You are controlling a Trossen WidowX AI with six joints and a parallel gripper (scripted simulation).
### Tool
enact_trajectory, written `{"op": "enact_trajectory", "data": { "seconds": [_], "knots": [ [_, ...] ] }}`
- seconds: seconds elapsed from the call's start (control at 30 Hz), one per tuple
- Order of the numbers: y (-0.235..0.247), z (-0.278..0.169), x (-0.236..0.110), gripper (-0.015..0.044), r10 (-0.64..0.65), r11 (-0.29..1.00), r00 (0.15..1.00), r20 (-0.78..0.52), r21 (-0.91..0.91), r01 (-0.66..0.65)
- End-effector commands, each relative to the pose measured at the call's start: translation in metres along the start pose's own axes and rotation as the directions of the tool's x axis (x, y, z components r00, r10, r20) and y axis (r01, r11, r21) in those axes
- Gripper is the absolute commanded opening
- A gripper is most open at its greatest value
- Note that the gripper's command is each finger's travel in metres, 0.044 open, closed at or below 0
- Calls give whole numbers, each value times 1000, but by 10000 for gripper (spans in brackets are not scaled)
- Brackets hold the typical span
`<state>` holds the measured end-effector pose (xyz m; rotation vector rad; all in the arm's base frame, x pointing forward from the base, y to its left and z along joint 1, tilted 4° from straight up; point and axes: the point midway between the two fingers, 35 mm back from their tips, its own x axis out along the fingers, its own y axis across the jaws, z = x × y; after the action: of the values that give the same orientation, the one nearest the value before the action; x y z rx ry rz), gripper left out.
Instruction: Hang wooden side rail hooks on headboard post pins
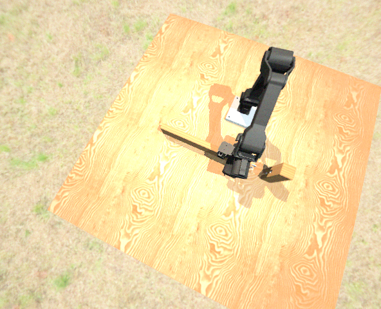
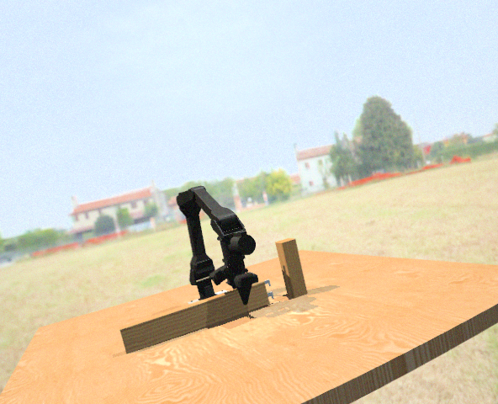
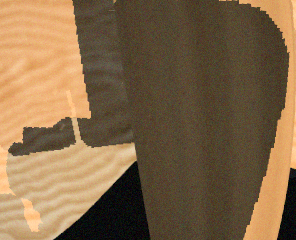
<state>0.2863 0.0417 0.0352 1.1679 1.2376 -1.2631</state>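
The wooden side rail (image 1: 184, 138) (image 2: 188, 319) lies long across the middle of the table, and its far end rests on the table top. In the wrist view the rail (image 3: 202, 127) fills the middle, in shadow. My gripper (image 1: 237, 171) (image 2: 245, 300) is shut on the rail near its hooked end, fingers pointing down. The two steel hooks (image 1: 255, 166) (image 2: 267, 289) stick out of that end toward the headboard post (image 1: 284, 170) (image 2: 291, 265). The post stands upright. A small gap shows between the hooks and the post. I cannot see the slot's pins.
The arm's base sits on a grey plate (image 1: 233, 116) behind the rail. The wooden table (image 1: 184, 232) (image 2: 371, 326) stands in a grassy field, and its edges are far from the rail and the post.
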Motion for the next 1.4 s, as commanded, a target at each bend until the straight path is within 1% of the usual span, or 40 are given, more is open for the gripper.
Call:
{"op": "enact_trajectory", "data": {
  "seconds": [0.0, 1.37],
  "knots": [
    [1, 0, -6, 0, 12, 1000, 1000, -2, 13, -12],
    [1, 0, -13, 0, 12, 1000, 1000, -2, 13, -12]
  ]
}}
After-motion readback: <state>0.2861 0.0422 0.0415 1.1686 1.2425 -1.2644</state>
